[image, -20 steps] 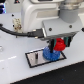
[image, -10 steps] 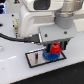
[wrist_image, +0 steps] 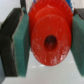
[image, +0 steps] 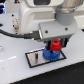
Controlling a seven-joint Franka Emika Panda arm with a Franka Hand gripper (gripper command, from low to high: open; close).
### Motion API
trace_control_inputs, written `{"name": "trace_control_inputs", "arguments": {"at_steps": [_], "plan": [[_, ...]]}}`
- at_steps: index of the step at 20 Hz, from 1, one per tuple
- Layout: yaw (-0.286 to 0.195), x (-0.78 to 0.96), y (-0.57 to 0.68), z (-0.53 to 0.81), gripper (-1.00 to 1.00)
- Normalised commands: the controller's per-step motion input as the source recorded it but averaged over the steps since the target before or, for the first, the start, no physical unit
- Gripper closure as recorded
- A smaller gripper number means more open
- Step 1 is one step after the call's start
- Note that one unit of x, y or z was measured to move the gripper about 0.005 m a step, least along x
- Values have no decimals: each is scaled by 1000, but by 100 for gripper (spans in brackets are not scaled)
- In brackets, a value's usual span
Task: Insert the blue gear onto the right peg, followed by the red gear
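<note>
Cables (image: 17, 35), thick and black, ran from the exterior view's left into the robot's wrist housing, just above the white table (image: 12, 67). That bulky white and grey housing hung directly over the plate (image: 36, 59), a white rectangle with a black edge lying flat on the table, and the gears blocked most of the sight line down to the plate's far end. Only the plate's end nearer the exterior view's left lay bare; a thin pin stood there.

At the plate's other end sat the blue gear (image: 50, 54), a flat bright-blue disc wider than what was above it, low against the plate. The right peg was hidden by the gears and the fingers. Directly above the blue gear, and apparently touching it, was the red gear (image: 57, 46), though the blur left the contact uncertain.

In the wrist view the red gear (wrist_image: 50, 39) filled the middle: round, bright red, toothed at the rim, with a raised hub around a dark centre hole. The gripper (wrist_image: 49, 40) was clamped on it, a teal finger pad (wrist_image: 22, 42) pressed to one side of the rim and the opposite pad against the other.
</note>
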Motion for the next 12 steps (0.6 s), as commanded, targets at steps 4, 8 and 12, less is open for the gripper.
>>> {"name": "trace_control_inputs", "arguments": {"at_steps": [4,8,12], "plan": [[0,139,-91,45,100],[0,187,-125,-107,100],[0,216,-117,-124,100]]}}
